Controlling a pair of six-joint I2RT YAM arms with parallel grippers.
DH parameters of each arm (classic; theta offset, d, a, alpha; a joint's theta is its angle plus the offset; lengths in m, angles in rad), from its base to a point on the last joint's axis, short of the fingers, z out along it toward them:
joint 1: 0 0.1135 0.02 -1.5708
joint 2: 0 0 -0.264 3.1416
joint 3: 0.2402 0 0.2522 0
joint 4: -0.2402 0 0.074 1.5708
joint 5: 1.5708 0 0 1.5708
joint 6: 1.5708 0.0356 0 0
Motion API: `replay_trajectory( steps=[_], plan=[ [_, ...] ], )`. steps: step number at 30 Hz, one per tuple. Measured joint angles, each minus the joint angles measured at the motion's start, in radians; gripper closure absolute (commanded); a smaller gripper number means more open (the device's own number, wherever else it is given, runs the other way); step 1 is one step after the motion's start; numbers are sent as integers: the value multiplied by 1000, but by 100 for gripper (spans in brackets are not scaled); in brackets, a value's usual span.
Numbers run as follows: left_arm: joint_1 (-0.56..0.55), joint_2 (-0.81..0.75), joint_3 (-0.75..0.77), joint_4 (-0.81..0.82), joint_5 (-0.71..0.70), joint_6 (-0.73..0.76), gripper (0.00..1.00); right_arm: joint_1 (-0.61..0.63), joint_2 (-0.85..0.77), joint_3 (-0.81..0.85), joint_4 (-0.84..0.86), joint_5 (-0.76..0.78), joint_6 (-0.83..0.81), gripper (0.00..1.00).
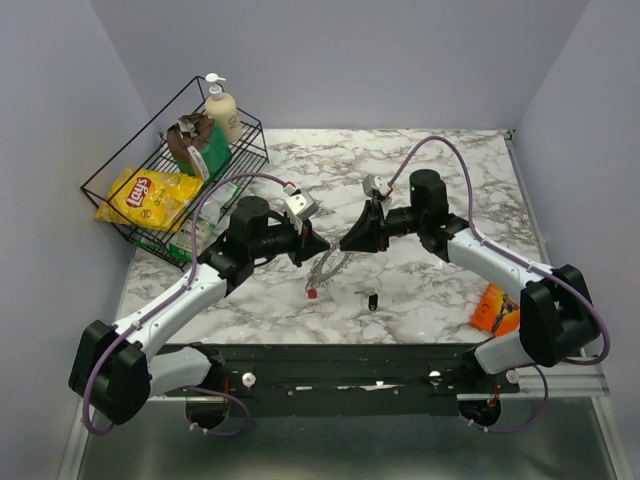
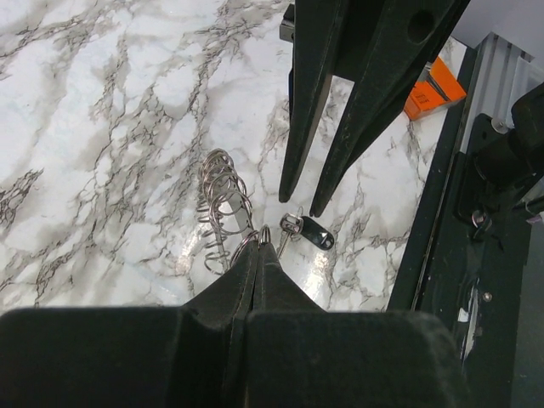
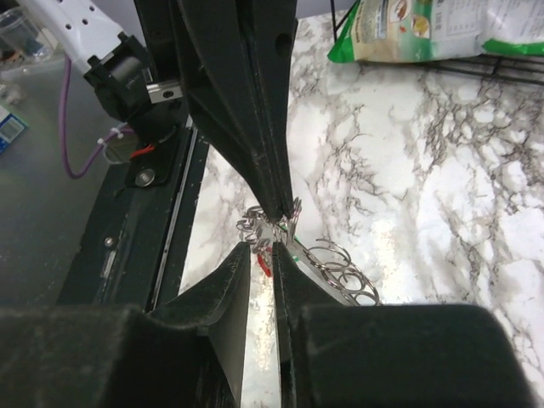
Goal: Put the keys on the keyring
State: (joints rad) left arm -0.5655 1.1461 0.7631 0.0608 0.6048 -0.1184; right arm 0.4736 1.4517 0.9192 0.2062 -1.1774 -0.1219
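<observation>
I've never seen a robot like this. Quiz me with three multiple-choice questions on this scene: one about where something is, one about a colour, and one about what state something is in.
1. Where is the chips bag?
A) in the wire basket
B) on the floor
C) held in the air

2. What colour is the flat piece at the right side of the table?
A) blue
B) orange
C) white

3. How is the left gripper?
A) wide open
B) out of view
C) shut on the keyring

Answers:
1 A: the yellow bag lies among the basket's wires.
2 B: the piece is plainly orange against the marble.
3 C: its jaws meet on a loop of the ring.
</observation>
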Motion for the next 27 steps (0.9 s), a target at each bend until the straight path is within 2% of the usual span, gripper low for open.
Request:
replay_trajectory(
  steps=[12, 27],
  plan=[
    [0, -16, 0, -3, -7, 2, 100, 25, 40, 40, -89, -17, -32, 76],
    [-4, -21, 0, -3, -7, 2, 100, 37, 79, 58, -104, -16, -36, 75]
  ],
)
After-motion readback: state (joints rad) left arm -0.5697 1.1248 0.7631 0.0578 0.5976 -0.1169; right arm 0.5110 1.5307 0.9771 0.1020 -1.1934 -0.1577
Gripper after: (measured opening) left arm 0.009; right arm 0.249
